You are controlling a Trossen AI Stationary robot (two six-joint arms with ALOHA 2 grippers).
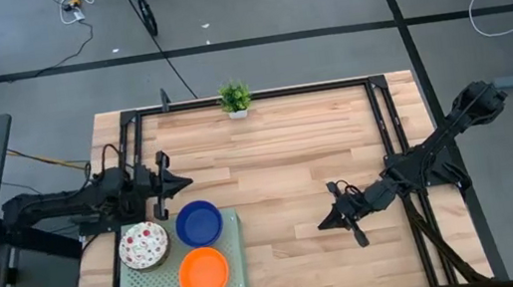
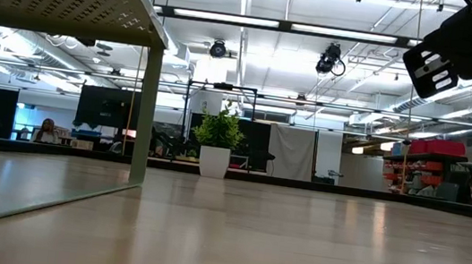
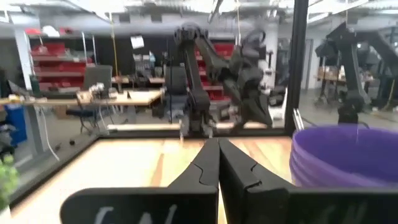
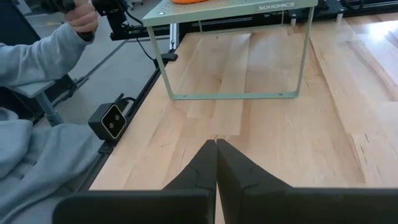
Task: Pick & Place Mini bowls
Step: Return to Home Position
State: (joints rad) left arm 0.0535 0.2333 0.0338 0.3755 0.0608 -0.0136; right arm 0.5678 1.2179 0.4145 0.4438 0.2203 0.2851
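Observation:
Three groups of mini bowls rest on a pale green perforated tray [image 1: 235,277] at the table's near left: white red-speckled ones [image 1: 144,245], dark blue ones [image 1: 198,222] and orange ones [image 1: 203,273]. The tray stands raised on thin legs [image 4: 233,94]. My left gripper [image 1: 187,181] is shut and empty, hovering just beyond the tray's far edge; the blue bowls [image 3: 345,155] show as a stack close beside its fingers [image 3: 217,152]. My right gripper [image 1: 321,225] is shut and empty, above bare table right of the tray, pointing toward it [image 4: 216,146].
A small potted plant [image 1: 235,97] stands at the table's far edge. A black frame [image 1: 372,107] runs around the tabletop. Bare wood lies between the two grippers. A person in a grey sleeve [image 4: 37,56] sits beyond the table's near edge.

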